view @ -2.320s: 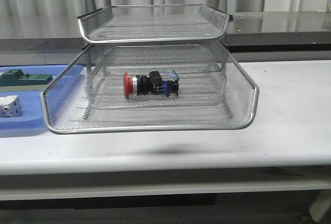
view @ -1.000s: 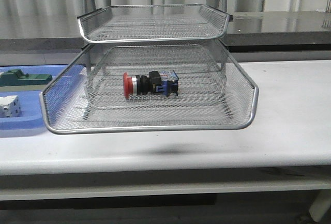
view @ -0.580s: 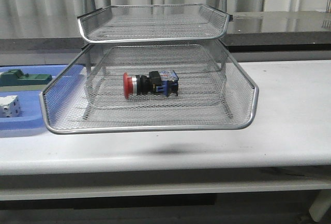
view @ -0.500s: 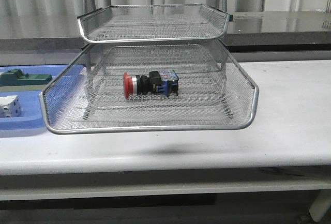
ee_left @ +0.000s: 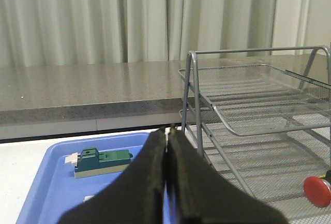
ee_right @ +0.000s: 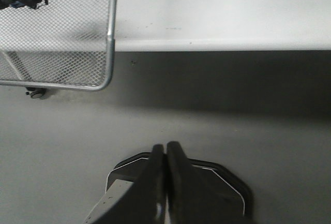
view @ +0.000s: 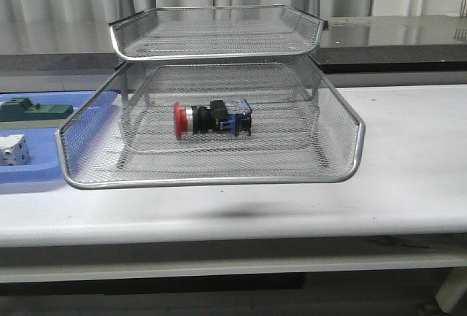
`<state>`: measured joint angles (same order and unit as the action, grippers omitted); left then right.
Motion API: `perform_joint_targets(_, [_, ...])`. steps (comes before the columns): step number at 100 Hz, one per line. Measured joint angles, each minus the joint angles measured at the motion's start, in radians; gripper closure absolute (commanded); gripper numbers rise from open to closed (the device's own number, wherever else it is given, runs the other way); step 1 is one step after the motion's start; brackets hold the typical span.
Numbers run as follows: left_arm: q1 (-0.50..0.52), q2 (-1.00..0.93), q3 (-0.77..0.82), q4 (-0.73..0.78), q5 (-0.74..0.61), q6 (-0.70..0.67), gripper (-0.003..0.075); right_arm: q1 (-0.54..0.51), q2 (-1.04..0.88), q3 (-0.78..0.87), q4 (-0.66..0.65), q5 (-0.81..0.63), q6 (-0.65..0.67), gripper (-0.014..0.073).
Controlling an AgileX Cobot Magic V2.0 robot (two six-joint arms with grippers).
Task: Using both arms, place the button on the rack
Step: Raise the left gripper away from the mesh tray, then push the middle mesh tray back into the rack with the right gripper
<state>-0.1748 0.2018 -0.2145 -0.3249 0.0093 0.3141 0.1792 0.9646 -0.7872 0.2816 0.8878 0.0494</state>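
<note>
Inside, the button [view: 212,119] lies in the rack [view: 211,177] (lower tier); both pincers closed, empty.

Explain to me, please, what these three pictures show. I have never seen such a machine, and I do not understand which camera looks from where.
This is a two-armed robot at a white table. The front view looks forward over the table; neither arm appears in it. The other two views come from cameras on the wrists.

The left gripper is closed and empty, and so is the right gripper.

On the table stands a wire-mesh rack. The button, with its red head, lies on its side in the large mesh tray. To the left, a blue tray holds a green block and a white cube.
</note>
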Motion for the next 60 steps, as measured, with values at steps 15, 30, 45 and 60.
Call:
perform_joint_targets(15, [0.0, 0.0, 0.0, 0.0, 0.0, 0.0, 0.0741, 0.06, 0.106, 0.0, 0.067, -0.067, -0.039, 0.066])
perform_joint_targets(30, [0.0, 0.0, 0.0, 0.0, 0.0, 0.0, 0.0741, 0.164, 0.208, 0.0, 0.077, -0.132, -0.041, 0.066])
perform_joint_targets(45, [0.0, 0.0, 0.0, 0.0, 0.0, 0.0, 0.0741, 0.269, 0.317, 0.0, 0.098, -0.204, -0.041, 0.066])
perform_joint_targets(60, [0.0, 0.0, 0.0, 0.0, 0.0, 0.0, 0.0741, 0.351, 0.407, 0.0, 0.139, -0.277, -0.041, 0.066])
